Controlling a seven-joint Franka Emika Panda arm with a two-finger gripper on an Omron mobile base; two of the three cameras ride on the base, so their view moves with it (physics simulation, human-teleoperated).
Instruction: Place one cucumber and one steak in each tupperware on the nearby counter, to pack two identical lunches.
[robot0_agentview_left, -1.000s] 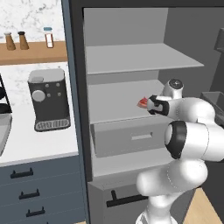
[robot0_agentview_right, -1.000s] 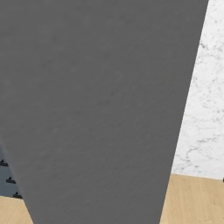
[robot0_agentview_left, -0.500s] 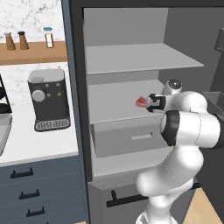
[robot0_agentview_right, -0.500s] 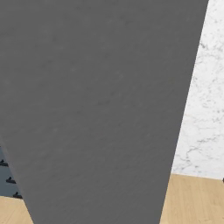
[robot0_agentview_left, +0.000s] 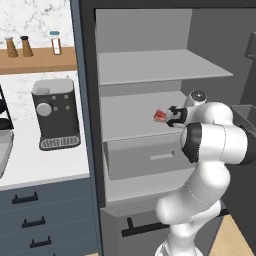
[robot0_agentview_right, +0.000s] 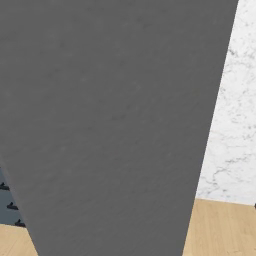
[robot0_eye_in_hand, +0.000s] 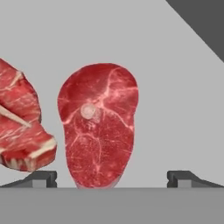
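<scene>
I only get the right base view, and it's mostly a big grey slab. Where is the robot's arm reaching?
Observer: Into a tall dark cabinet, with its end effector over the middle grey shelf.
Operator: Is it holding something?
Observer: No, its jaws stand open, and a round steak lies just ahead, between them.
Operator: Any more food there?
Observer: A second steak lies beside the first.

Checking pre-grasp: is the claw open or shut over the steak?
Open. In the hand view the claw has its fingertips spread wide on either side of the round steak, one of them pushing against the other steak.
</scene>
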